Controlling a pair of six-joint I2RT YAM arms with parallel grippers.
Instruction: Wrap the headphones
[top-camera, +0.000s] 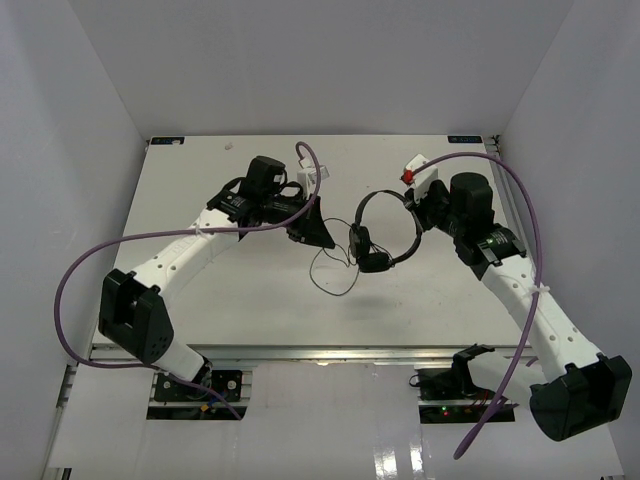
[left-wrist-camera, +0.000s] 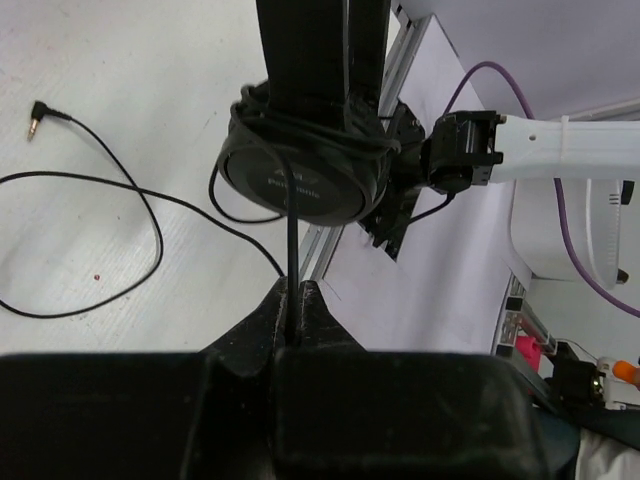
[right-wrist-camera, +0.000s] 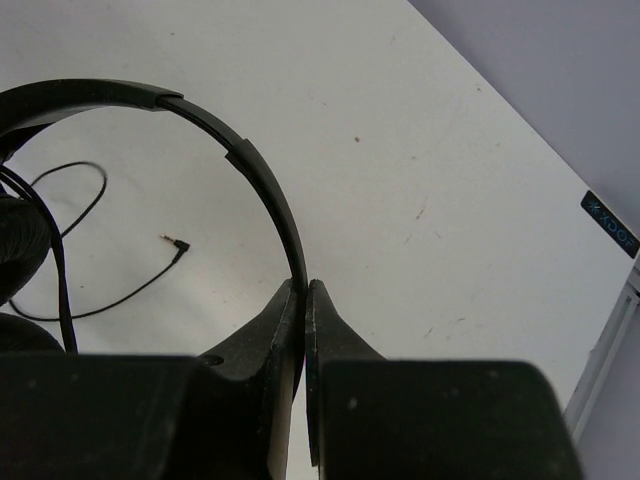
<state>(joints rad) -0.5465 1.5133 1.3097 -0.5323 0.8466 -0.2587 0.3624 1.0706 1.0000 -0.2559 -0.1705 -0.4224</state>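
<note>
The black headphones (top-camera: 385, 238) are held upright over the middle of the table. My right gripper (top-camera: 413, 204) is shut on the thin headband (right-wrist-camera: 245, 160), pinching it between its fingertips (right-wrist-camera: 303, 292). My left gripper (top-camera: 327, 240) is shut on the thin black cable (left-wrist-camera: 291, 250), just below an earcup (left-wrist-camera: 300, 175). Several turns of cable are wound round that earcup. The remaining cable (top-camera: 335, 277) hangs in loose loops above the table, ending in an angled plug (left-wrist-camera: 36, 117) that also shows in the right wrist view as the plug (right-wrist-camera: 176, 243).
A small red-and-white object (top-camera: 415, 168) sits on the right arm's wrist. White walls close in the left, back and right. The table's metal front rail (top-camera: 320, 352) runs by the arm bases. Thick purple robot cables (top-camera: 75, 270) arc beside both arms.
</note>
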